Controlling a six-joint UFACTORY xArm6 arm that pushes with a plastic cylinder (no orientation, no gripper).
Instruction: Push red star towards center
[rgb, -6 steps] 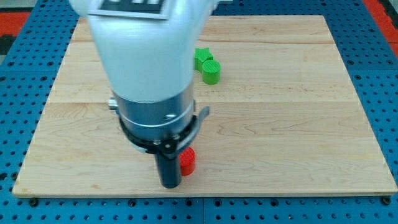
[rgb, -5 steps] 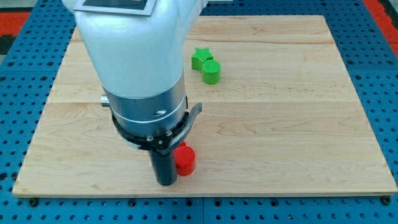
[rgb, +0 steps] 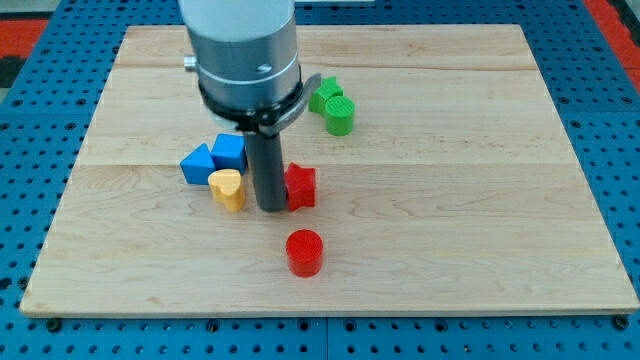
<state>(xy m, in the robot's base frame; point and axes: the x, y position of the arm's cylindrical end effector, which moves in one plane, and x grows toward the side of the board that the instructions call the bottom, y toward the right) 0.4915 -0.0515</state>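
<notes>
Pale wooden boards make up the table top (rgb: 480, 200), which rests on a blue perforated base (rgb: 620, 150) that frames it on every side.

Only the one camera view is on hand. The arm's grey cylindrical body comes down from the far edge, left of the middle, and ends in the straight dark rod. My tip (rgb: 270, 208) stands on the wood a little left of the board's centre. It is a bare rod with nothing to open or close, and it grasps nothing; it only presses sideways against things.

The red star (rgb: 301, 187) sits just right of my tip and looks to be touching the rod's side, close to the middle of the board. A yellow block (rgb: 228, 189), rounded and somewhat heart-like, lies just left of the rod, near it with a narrow gap. Farther left and slightly beyond it, a blue cube (rgb: 229, 152) and a blue triangular block (rgb: 197, 164) stand side by side, touching or nearly so.

Nearer the camera, a red cylinder (rgb: 304, 252) stands alone, well apart from the star.

On the far side, right of the arm's body, a green star (rgb: 322, 95) and a green cylinder (rgb: 340, 114) lie together, touching; the arm partly hides the star's left edge.
</notes>
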